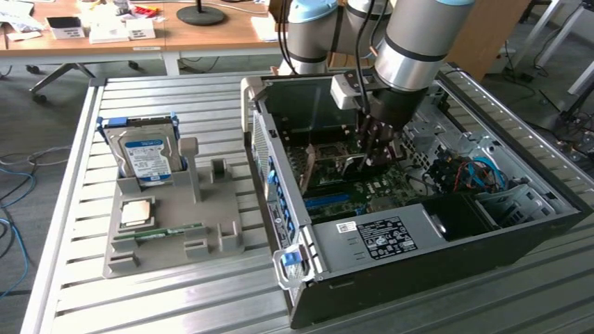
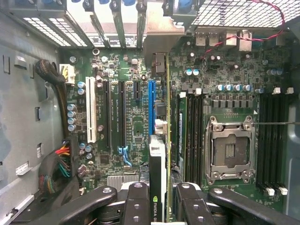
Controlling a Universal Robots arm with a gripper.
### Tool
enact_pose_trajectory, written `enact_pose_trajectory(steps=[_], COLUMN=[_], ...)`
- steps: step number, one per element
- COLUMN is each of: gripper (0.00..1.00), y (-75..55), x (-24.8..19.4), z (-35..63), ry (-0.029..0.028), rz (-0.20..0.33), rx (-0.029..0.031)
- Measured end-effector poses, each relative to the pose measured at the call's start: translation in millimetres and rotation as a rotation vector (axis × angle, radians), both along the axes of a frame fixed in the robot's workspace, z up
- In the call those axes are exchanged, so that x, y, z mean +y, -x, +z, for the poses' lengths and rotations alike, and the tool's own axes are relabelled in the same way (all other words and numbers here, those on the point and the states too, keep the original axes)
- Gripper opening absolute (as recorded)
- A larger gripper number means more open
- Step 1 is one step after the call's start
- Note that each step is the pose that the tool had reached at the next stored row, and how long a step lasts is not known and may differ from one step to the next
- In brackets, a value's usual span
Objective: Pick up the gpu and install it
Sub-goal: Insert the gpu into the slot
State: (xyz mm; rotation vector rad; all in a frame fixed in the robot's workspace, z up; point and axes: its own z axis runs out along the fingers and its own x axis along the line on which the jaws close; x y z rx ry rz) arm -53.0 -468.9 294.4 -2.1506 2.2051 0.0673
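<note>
While vertical, pincer (image 2: 161, 208) seemingly tight on gpu (image 2: 157, 164)

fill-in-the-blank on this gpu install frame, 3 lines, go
1. The gripper is ___ on the gpu.
2. The hard drive stands on the exterior view's ___ of the computer case.
3. The processor socket in the case is ___.
Missing: shut; left; empty.
</note>
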Motion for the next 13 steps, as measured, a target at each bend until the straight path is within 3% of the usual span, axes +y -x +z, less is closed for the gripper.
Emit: enact_pose_trajectory(steps=[13], gripper=[0.27], y=[2.1], x=[0.0], z=[-0.5], ry=[-0.0001], rz=[0.0], rx=[0.0])
